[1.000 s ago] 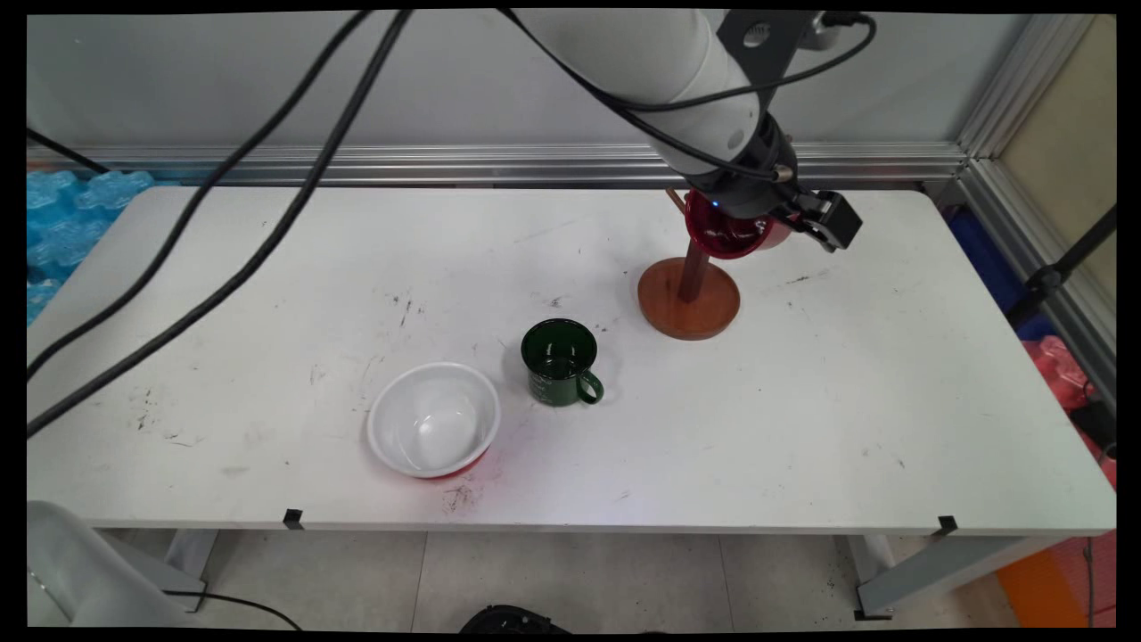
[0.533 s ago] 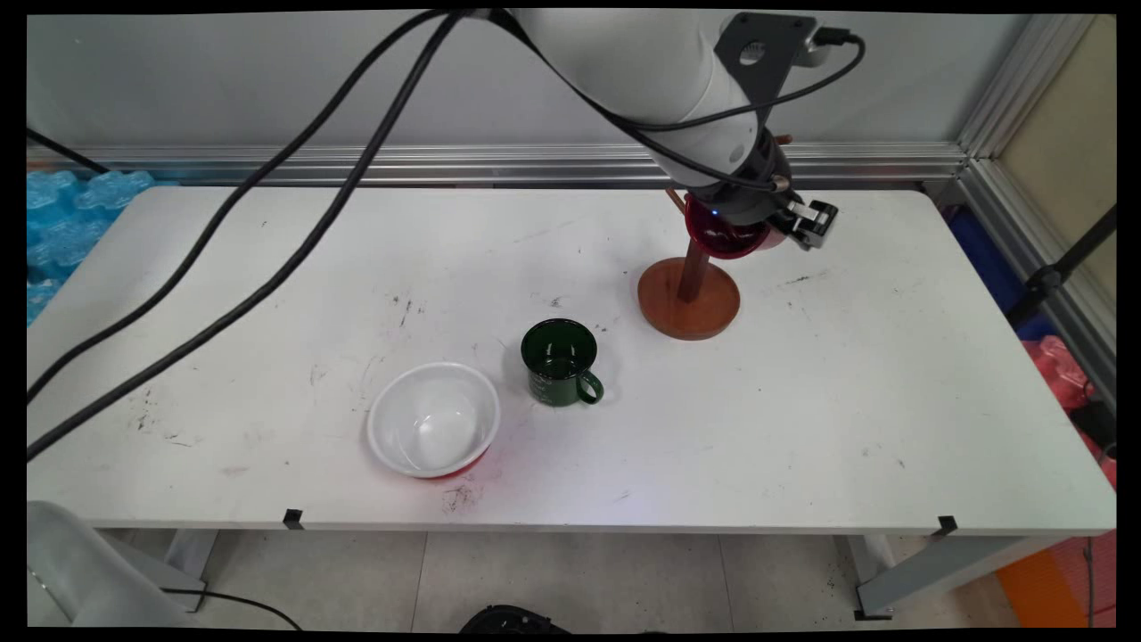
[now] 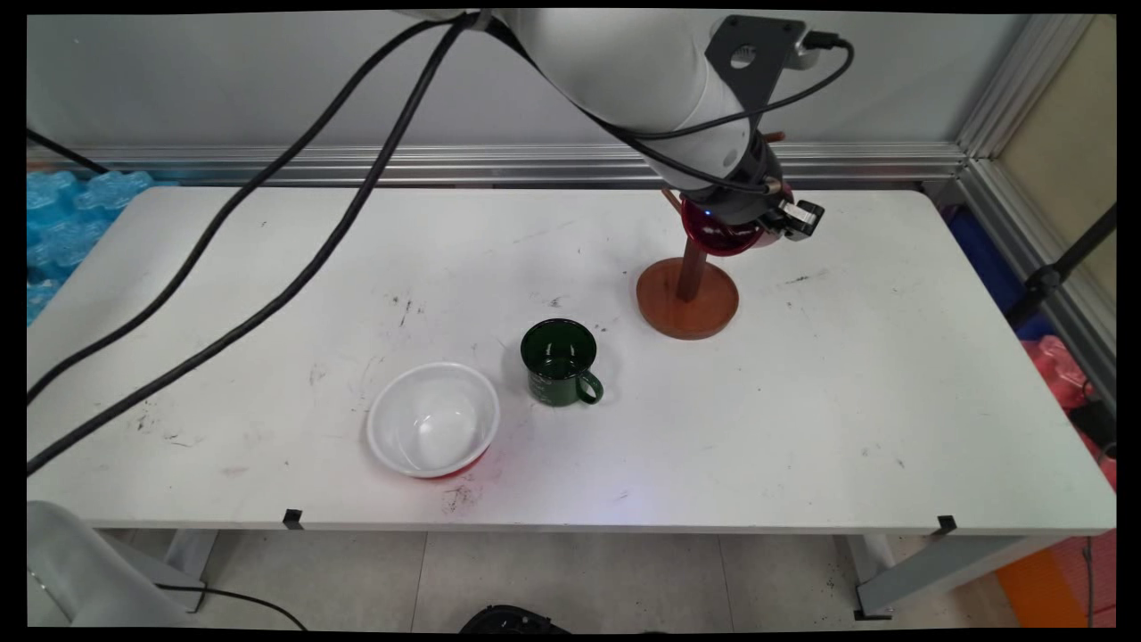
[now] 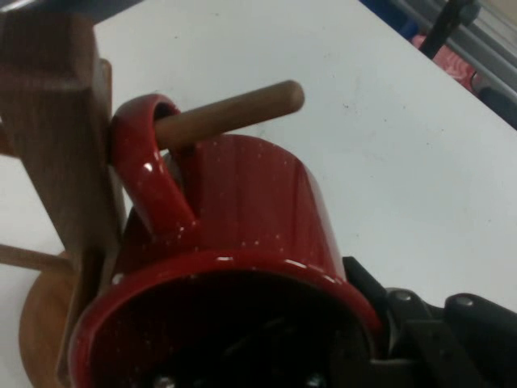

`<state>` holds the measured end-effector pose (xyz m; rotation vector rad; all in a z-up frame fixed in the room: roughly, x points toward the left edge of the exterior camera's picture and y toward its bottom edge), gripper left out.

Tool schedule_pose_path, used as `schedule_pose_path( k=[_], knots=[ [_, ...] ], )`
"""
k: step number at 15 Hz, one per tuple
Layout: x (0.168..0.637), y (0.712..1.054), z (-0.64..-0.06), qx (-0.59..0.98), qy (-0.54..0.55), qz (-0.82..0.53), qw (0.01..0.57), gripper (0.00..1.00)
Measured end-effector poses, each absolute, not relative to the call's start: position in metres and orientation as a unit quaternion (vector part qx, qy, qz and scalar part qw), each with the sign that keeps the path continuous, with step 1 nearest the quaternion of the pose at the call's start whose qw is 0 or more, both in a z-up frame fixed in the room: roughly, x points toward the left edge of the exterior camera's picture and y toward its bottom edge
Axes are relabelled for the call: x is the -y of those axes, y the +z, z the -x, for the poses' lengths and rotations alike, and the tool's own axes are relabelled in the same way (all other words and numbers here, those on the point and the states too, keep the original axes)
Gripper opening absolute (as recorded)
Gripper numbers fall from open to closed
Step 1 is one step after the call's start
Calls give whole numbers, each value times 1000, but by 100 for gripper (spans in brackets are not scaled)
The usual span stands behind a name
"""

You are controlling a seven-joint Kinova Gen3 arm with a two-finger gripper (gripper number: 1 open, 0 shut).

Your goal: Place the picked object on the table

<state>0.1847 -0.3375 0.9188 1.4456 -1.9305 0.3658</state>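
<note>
White table [image 3: 267,267] at a grey wall | red mug [image 4: 242,267] is clamped by gripper [image 3: 758,218], handle threaded over peg [image 4: 234,113] at 1 o'clock of wooden stand [image 3: 688,299] | handle is next to be slid off the peg.

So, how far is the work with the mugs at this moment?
Looks done: the grasp on the red mug, its handle still threaded over the peg of the wooden stand. In hand: the gripper holds that mug by its rim, not yet slid off the peg. Possibly left: the green mug and the white bowl stand on the table, away from the stand.
</note>
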Motion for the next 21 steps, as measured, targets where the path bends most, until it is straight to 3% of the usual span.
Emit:
schedule_pose_path(
  k=[21],
  knots=[
    [313, 941, -182, 756, 138, -518, 376, 0]
  ],
)
